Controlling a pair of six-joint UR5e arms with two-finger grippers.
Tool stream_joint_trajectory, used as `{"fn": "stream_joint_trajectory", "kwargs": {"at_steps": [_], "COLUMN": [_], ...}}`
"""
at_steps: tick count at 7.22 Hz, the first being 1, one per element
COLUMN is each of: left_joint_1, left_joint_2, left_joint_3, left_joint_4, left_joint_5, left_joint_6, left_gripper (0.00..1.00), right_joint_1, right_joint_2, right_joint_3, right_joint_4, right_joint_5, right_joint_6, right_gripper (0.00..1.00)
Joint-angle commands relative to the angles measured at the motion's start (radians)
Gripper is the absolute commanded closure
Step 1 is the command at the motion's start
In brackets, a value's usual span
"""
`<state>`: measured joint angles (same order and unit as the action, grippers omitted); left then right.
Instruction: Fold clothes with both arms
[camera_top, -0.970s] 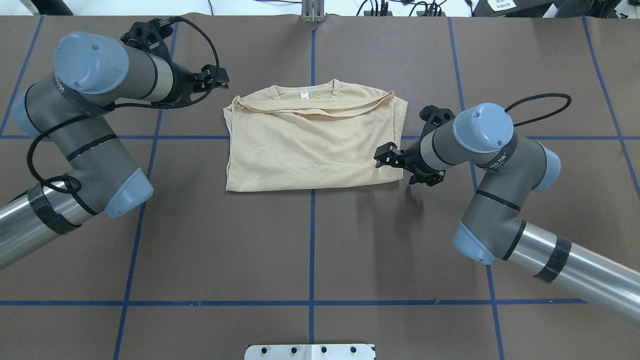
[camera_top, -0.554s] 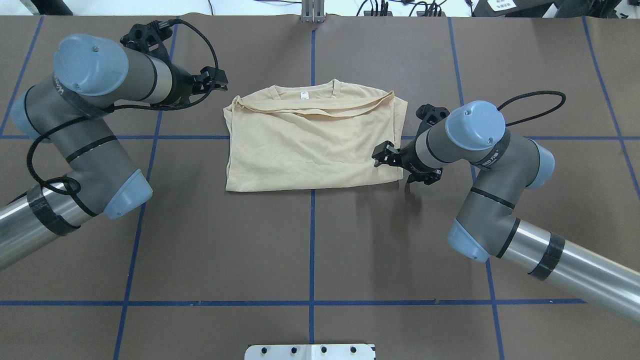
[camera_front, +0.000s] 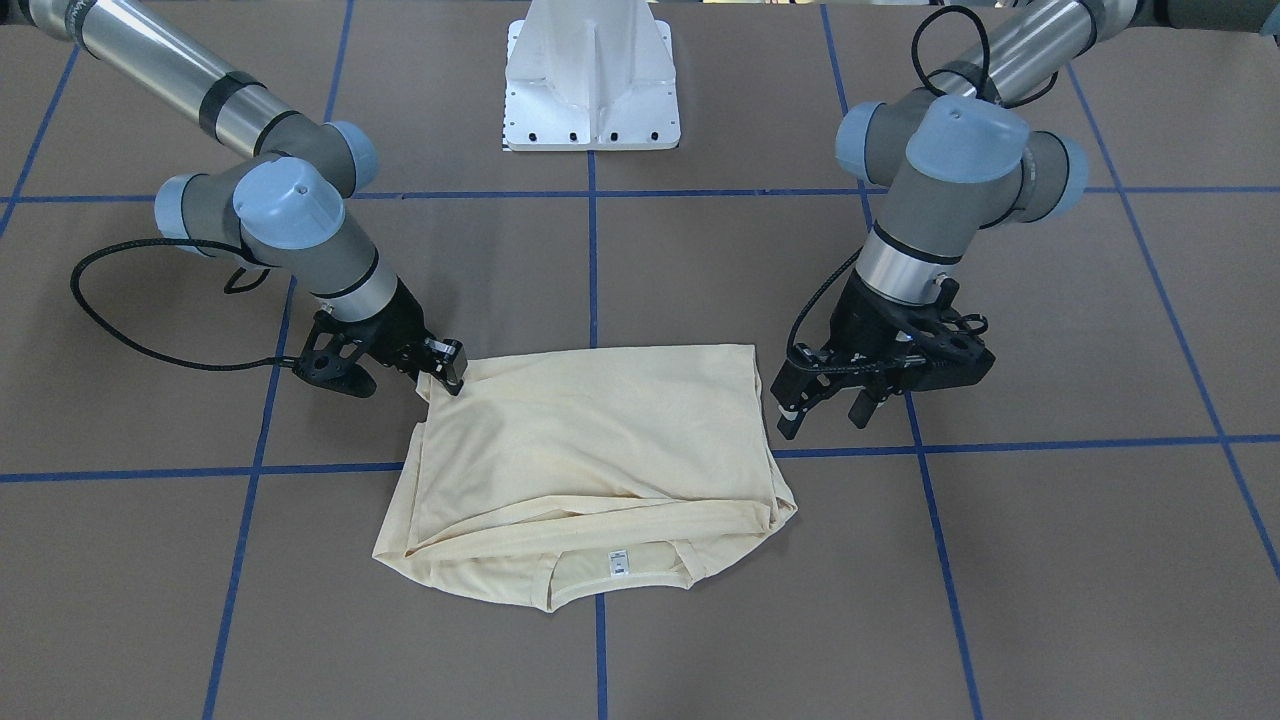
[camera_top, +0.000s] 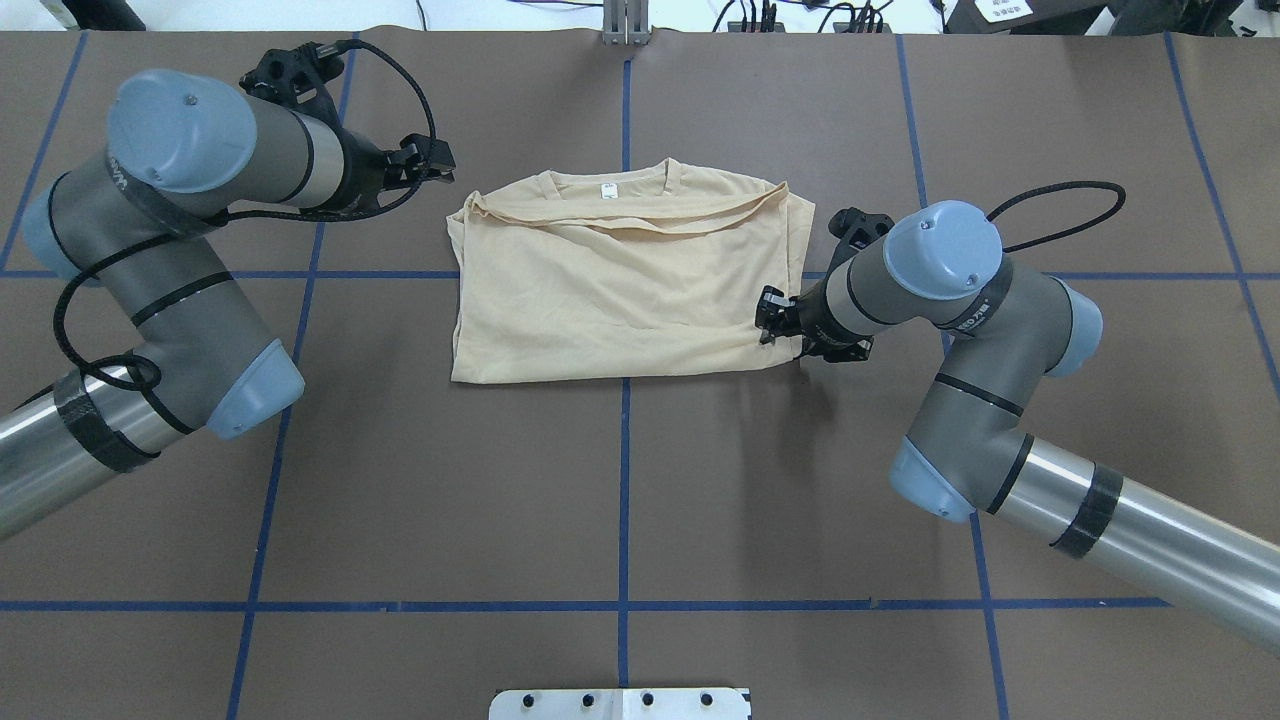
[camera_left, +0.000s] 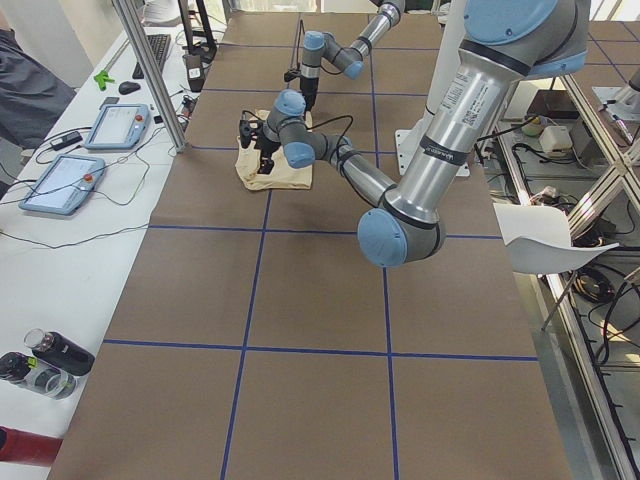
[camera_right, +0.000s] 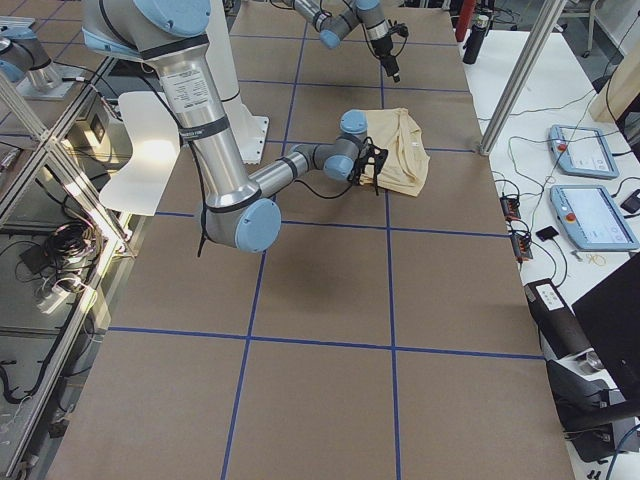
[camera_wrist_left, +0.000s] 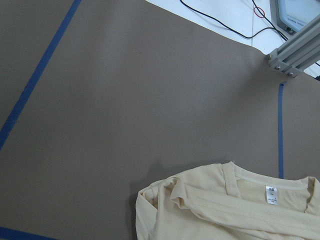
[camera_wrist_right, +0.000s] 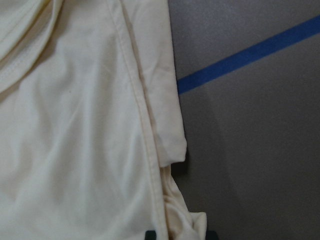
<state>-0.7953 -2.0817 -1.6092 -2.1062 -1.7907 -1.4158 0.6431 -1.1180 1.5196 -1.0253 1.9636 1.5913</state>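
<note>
Both grasps look pending: right end effector (camera_top: 772, 320) straddles shirt's (camera_top: 620, 290) 4 o'clock corner, jaws slightly apart; left end effector (camera_top: 440, 162) hangs wide at 10 o'clock. Next: close, pinch thin fabric.

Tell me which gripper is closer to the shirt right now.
Right. The right gripper is down at the shirt corner nearest the robot on its right side. The left gripper hangs open beside the opposite, collar-end corner, clear of the fabric.
</note>
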Motion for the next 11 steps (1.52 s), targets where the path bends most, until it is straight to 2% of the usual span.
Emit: {"fn": "stream_joint_trajectory", "kwargs": {"at_steps": [1,4,5,6,7,9,10,11], "left_joint_1": [-0.001,-0.002,-0.002,-0.001,-0.001,-0.001,0.002,0.004], "left_joint_2": [0.000,0.000,0.000,0.000,0.000,0.000,0.012,0.015], "left_joint_3": [0.000,-0.009,-0.026,-0.052,-0.079,-0.083,-0.083,-0.081], "left_joint_4": [0.000,0.002,0.033,0.078,0.109,0.120,0.120,0.118], "left_joint_5": [0.001,0.001,0.002,0.004,0.004,0.002,0.002,0.001], "left_joint_6": [0.000,0.000,0.000,0.001,0.000,0.003,0.005,0.012], "left_gripper": [0.01,0.01,0.01,0.01,0.01,0.01,0.01,0.01], "right_joint_1": [0.000,-0.048,-0.077,-0.127,-0.194,-0.291,-0.312,-0.325], "right_joint_2": [0.012,-0.006,-0.008,-0.008,0.001,0.013,0.020,0.026], "right_joint_3": [0.008,0.104,0.166,0.230,0.272,0.280,0.281,0.287], "right_joint_4": [-0.035,-0.050,-0.105,-0.146,-0.148,-0.138,-0.137,-0.134], "right_joint_5": [0.017,0.089,0.156,0.187,0.189,0.196,0.207,0.212], "right_joint_6": [0.009,0.018,0.019,0.062,0.132,0.154,0.157,0.157], "right_gripper": [1.00,1.00,1.00,1.00,1.00,1.00,0.32,0.00]}}
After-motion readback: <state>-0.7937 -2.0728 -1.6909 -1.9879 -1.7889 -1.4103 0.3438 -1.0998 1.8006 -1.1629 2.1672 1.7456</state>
